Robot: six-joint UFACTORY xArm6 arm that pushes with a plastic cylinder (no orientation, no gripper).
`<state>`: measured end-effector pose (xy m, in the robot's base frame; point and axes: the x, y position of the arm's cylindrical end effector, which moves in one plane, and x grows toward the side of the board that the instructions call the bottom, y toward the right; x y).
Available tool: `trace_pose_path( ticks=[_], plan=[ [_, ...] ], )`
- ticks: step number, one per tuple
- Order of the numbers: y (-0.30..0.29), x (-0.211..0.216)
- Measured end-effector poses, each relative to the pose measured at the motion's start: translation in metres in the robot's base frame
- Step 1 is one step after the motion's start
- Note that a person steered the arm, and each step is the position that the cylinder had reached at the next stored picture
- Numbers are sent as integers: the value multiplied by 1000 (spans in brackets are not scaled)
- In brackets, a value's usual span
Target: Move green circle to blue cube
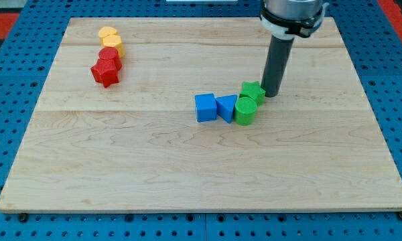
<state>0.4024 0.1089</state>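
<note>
The green circle [245,110] is a short green cylinder near the board's middle. It touches a blue triangle-like block [226,107] on its left. The blue cube [205,107] sits just left of that blue block, touching it. A green star [252,91] lies right behind the green circle, toward the view's top. My tip [271,94] rests on the board just right of the green star and up-right of the green circle.
At the view's upper left, a yellow heart-like block [108,33], a yellow block [114,45], a red round block [109,57] and a red star [105,72] form a column. The wooden board [187,167] lies on a blue pegboard.
</note>
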Motion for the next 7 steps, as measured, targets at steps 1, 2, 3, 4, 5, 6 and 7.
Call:
trace_pose_path(
  ticks=[1, 2, 3, 4, 5, 6, 7],
  plan=[
    [-22, -3],
    [-32, -3],
    [-32, -3],
    [-3, 6],
    [15, 40],
    [-6, 44],
    [-6, 54]
  ],
)
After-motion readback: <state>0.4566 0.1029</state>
